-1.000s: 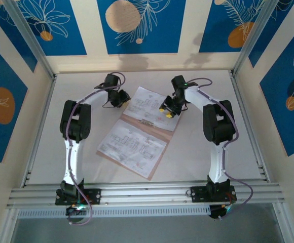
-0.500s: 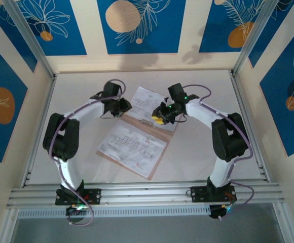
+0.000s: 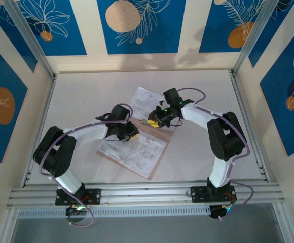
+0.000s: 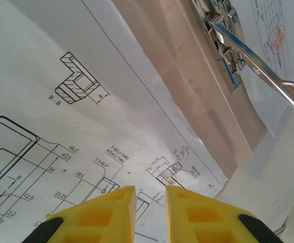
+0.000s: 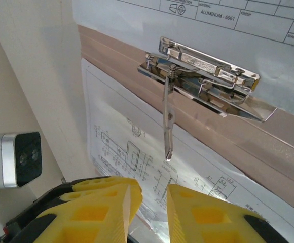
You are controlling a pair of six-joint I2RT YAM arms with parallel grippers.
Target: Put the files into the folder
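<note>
The pinkish-tan folder lies open on the table. A white printed sheet of the files covers its near half, and another sheet lies on the far half. A metal clip sits on the spine, its lever raised. My left gripper hovers low over the near sheet. Its yellow jaws stand narrowly open with nothing between them. My right gripper is above the spine, just short of the lever. Its jaws are also slightly open and hold nothing.
The two grippers are close together over the folder's middle. The left arm's grey wrist camera is beside the right fingers. Bare white table surrounds the folder, bounded by aluminium rails and patterned walls.
Both arms swung inward. The left gripper came from the folder's far left corner down onto the near sheet. The right gripper slid left to the spine clip. Both jaws narrowed.
</note>
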